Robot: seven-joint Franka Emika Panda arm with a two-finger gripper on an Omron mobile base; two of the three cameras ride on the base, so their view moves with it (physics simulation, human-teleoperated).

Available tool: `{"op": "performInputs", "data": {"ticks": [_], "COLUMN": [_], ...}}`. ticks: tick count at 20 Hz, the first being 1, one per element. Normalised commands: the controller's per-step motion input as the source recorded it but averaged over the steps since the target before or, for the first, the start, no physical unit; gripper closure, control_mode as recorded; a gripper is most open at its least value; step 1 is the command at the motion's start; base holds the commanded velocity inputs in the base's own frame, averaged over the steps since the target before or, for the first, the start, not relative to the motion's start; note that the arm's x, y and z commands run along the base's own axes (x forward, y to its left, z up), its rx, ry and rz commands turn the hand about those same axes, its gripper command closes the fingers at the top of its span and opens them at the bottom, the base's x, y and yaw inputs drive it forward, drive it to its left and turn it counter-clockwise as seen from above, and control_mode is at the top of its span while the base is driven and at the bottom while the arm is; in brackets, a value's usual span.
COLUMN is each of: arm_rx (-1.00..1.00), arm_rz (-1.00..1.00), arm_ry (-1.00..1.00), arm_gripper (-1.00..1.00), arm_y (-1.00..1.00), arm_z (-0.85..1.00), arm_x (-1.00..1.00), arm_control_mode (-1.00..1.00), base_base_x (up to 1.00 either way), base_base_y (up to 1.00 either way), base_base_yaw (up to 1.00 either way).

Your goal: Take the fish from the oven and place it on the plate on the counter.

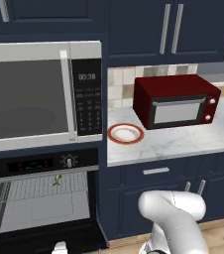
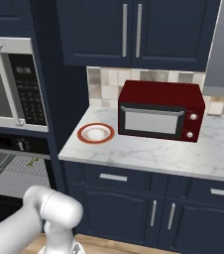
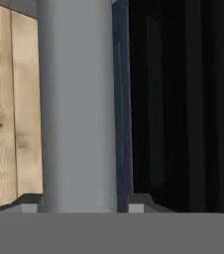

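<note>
The oven (image 1: 34, 164) stands open under the microwave, its door swung down. The tiny greenish-yellow fish (image 1: 57, 180) lies on the wire rack well back from the front, and also shows as the fish (image 2: 32, 161) at the left edge. The orange-rimmed plate (image 1: 126, 134) (image 2: 95, 133) sits bare on the marbled counter (image 1: 183, 141), just right of the oven column. In the hand view my gripper (image 3: 86, 203) straddles the door's grey bar handle (image 3: 77, 109). A fingertip stands on each side of it and a thin gap shows on the right, so the gripper is open.
A red toaster oven (image 1: 176, 101) (image 2: 161, 111) stands on the counter right of the plate. A big silver microwave (image 1: 34, 96) sits above the oven. Navy cabinets with silver handles run above and below the counter. Wooden floor (image 3: 10, 109) lies beside the lowered door.
</note>
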Motion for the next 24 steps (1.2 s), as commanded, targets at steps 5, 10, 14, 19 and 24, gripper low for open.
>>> {"op": "performInputs", "data": {"ticks": [5, 10, 14, 19, 24], "arm_rx": [0.00, 0.00, 0.00, 0.00, 0.00], "arm_rz": [0.04, 0.06, 0.12, 0.12, 0.10], "arm_ry": [-0.04, -0.12, -0.09, -0.08, -0.05], "arm_gripper": [1.00, 1.00, 1.00, 1.00, 1.00], "arm_y": [0.00, 0.00, 0.02, 0.00, 0.00], "arm_z": [0.42, 0.82, 0.85, 0.85, 0.94], "arm_x": [-0.40, -0.42, -0.54, -0.45, -0.10], "arm_control_mode": [-1.00, -1.00, -1.00, -1.00, -1.00], "base_base_x": [0.00, 0.00, 0.00, 0.00, 0.00], "base_base_y": [0.00, 0.00, 0.00, 0.00, 0.00], "base_base_yaw": [0.00, 0.00, 0.00, 0.00, 0.00]}}
